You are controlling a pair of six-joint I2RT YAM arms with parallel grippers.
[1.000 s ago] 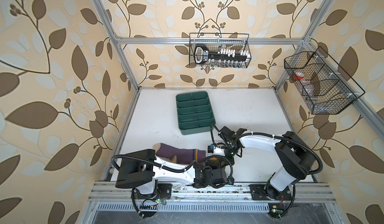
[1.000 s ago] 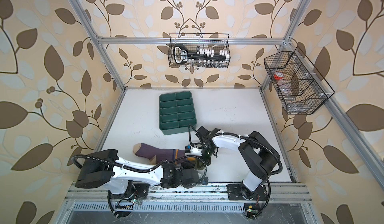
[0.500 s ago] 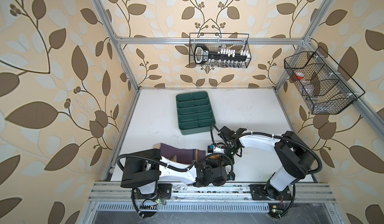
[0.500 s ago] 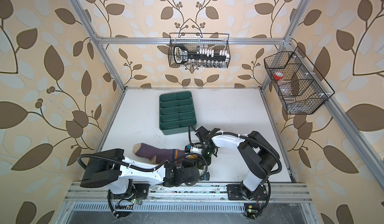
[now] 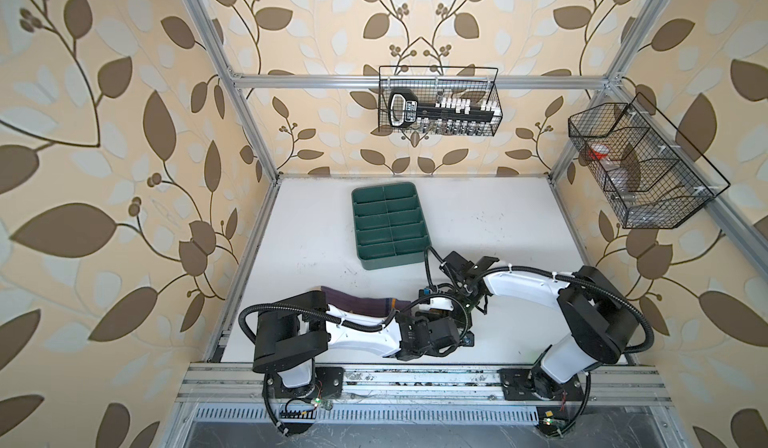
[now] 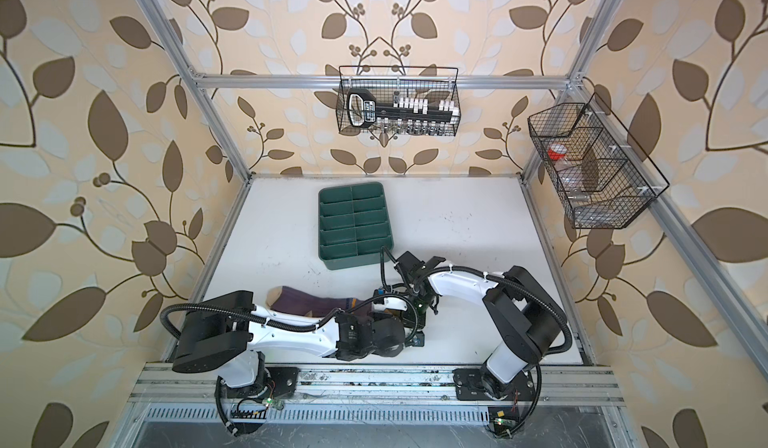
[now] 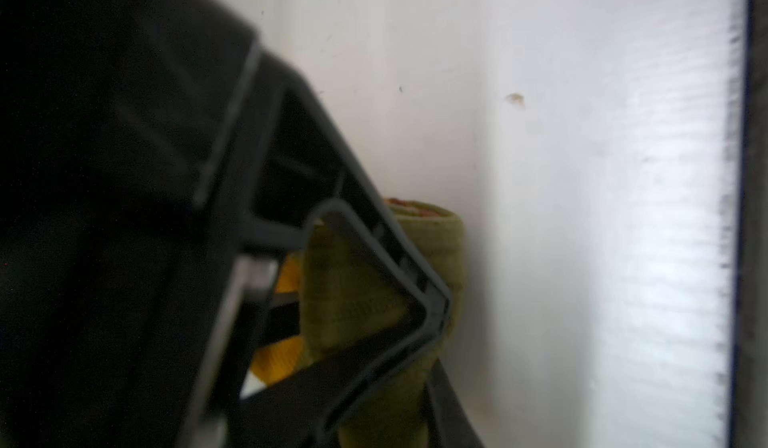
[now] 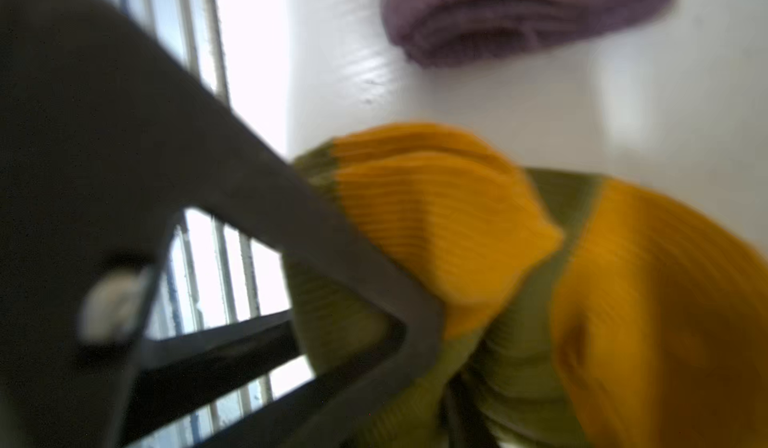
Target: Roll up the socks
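Observation:
The purple sock (image 5: 357,302) (image 6: 307,302) lies flat at the front left in both top views, its near edge hidden under my left arm. Its folded end shows in the right wrist view (image 8: 519,18). The olive green sock (image 7: 440,250) (image 8: 436,209) is bunched up between my two grippers at the front middle, mustard patches showing. My left gripper (image 7: 419,388) (image 5: 446,321) is shut on the olive fabric. My right gripper (image 5: 432,305) meets it from the right. One of its fingers (image 8: 332,259) presses into the bunch, and the other is hidden.
A dark green divided tray (image 5: 356,228) (image 6: 322,226) stands behind the grippers at mid table. Wire baskets hang on the back wall (image 5: 438,101) and the right wall (image 5: 640,163). The metal rail (image 5: 415,377) runs along the front edge.
My left gripper has moved a little away from the front edge. The purple sock has not moved.

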